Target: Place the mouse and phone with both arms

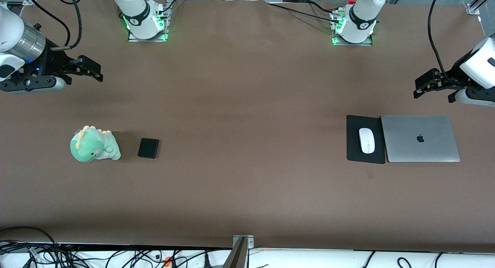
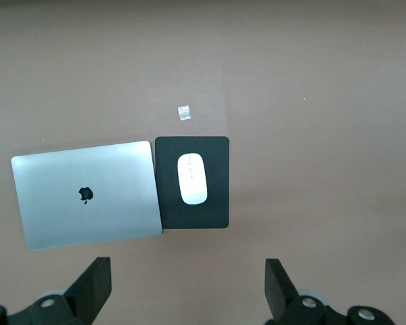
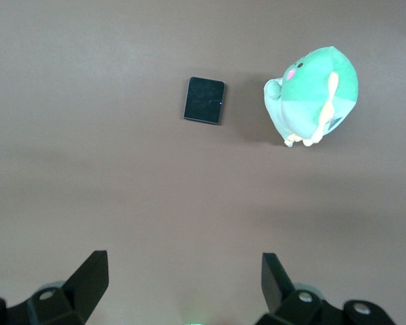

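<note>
The white mouse (image 1: 367, 140) lies on a black mouse pad (image 1: 355, 144) beside a closed silver laptop (image 1: 420, 138), toward the left arm's end of the table. It also shows in the left wrist view (image 2: 193, 179). The black phone (image 1: 148, 148) lies flat beside a green plush dinosaur (image 1: 94, 145), toward the right arm's end; the right wrist view shows the phone (image 3: 204, 100) too. My left gripper (image 1: 421, 86) is open and empty, up over bare table by the laptop. My right gripper (image 1: 92, 69) is open and empty, up over bare table by the plush.
The mouse pad (image 2: 216, 203) and laptop (image 2: 88, 193) lie side by side, touching. A small pale scrap (image 2: 183, 112) lies on the table near the pad. The plush (image 3: 314, 95) stands close to the phone. Cables hang along the table's front edge.
</note>
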`<state>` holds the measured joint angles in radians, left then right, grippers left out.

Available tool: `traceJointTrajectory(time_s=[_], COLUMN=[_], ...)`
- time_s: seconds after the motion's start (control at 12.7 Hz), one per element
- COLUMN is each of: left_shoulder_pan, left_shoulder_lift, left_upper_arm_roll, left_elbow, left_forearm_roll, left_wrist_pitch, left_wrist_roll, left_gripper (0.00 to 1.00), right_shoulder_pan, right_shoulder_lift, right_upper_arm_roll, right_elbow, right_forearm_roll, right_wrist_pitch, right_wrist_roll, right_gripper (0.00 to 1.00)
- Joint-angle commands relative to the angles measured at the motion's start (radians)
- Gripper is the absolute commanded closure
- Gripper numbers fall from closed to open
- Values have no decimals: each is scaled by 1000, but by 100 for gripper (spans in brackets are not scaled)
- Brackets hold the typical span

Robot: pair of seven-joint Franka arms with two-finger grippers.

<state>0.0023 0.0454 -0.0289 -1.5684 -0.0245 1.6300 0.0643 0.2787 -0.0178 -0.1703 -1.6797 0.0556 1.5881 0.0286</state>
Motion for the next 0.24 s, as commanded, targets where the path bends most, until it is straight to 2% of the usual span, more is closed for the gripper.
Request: traceJointTrajectory(time_s=[0.0, 0.16], left_shoulder_pan=[-1, -1], left_shoulder_lift=[-6, -6], left_upper_arm_roll=[0, 0], left_elbow=[11, 11], left_forearm_roll=[-2, -2], left_wrist_pitch=[-15, -15], left_wrist_roll=[12, 12], left_gripper=[0, 0], right_shoulder_pan=[-21, -21], right_shoulder_lift=[24, 27], right_upper_arm_roll=[18, 18], right_elbow=[41, 57], right_forearm_roll=[-16, -20], right_wrist_pitch=[-17, -17], right_wrist_roll=[0, -3], right_gripper=[0, 0])
